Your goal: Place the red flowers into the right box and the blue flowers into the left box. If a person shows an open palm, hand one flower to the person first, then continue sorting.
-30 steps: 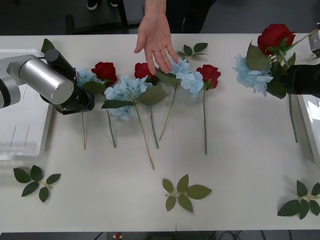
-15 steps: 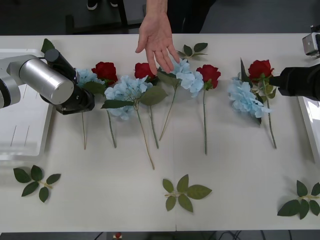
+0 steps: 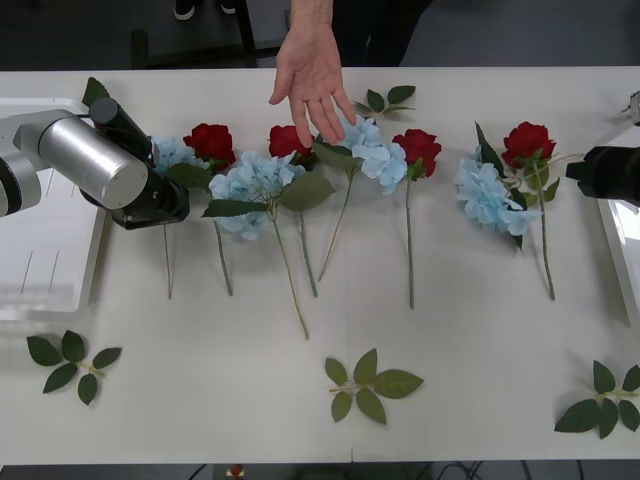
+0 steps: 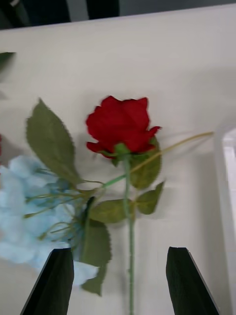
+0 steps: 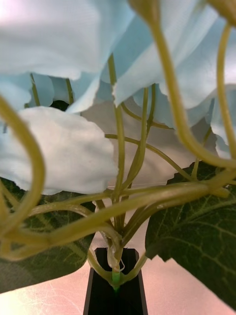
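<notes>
The desk (image 3: 480, 400) carries everything, with the left box (image 3: 40, 250) under the left arm and the right box (image 3: 622, 250) just beside the right pincer (image 3: 578, 172). A person's open palm (image 3: 312, 80) hangs over the middle of the flower row, well apart from both pincers, so a handover looks due before any sorting.

The left pincer (image 5: 116, 283) is clamped on a hydrangea (image 3: 170, 155) at the base of its head, the stem running away from the palm toward the desk's near edge. This arm already has a flower and looks the likelier one to make the handover.

The right pincer is spread wide and holds nothing. Just ahead of it lie a rose (image 4: 120, 125) and a second hydrangea (image 4: 34, 216), the rose stem (image 4: 131, 246) lying on the desk, lower than the fingers.
</notes>
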